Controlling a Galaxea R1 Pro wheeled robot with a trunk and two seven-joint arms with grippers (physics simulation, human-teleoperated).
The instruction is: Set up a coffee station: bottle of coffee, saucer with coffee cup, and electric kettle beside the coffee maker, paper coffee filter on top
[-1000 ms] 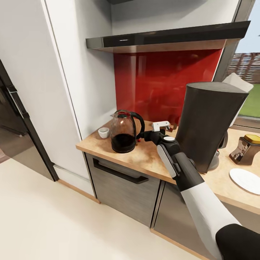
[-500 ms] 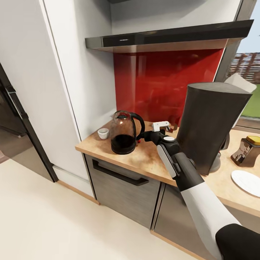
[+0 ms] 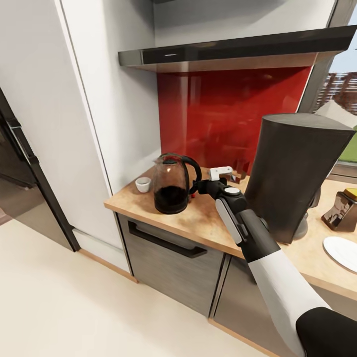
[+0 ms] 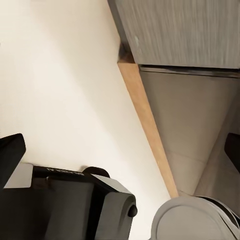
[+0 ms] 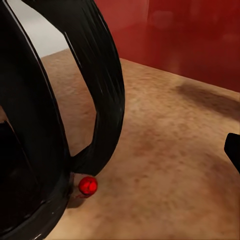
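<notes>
Reaching for the kettle [image 3: 171,187] with the right arm, gripper [image 3: 198,187] at the handle [image 3: 192,173].

- Near: right forearm runs from the lower right of the head view up over the worktop [image 3: 208,223] front edge. Left gripper hangs low by the cabinet fronts, over the floor; can't tell whether its fingers are spread or closed.
- Mid: kettle stands upright near the worktop's left front corner, long axis vertical, handle loop facing the right gripper. In the wrist view the handle [image 5: 97,90] fills the near field and only one fingertip shows at the frame edge, so I can't tell whether the fingers are spread around the handle or clamped on it. Head view doesn't settle it either: the wrist covers the contact.
- Key relation: kettle sits just left of the gripper, coffee maker [image 3: 297,173] well to the right along the worktop. The carry would go rightward, and the right arm is the nearer one.
- Far: cup [image 3: 143,184] by the left edge, behind the kettle. Saucer [image 3: 342,252] cut off at the right frame edge. White filter [image 3: 337,113] peeks from behind the coffee maker's top; can't confirm it's seated. The dark object with a yellow top at the right edge is too cropped to identify.
</notes>
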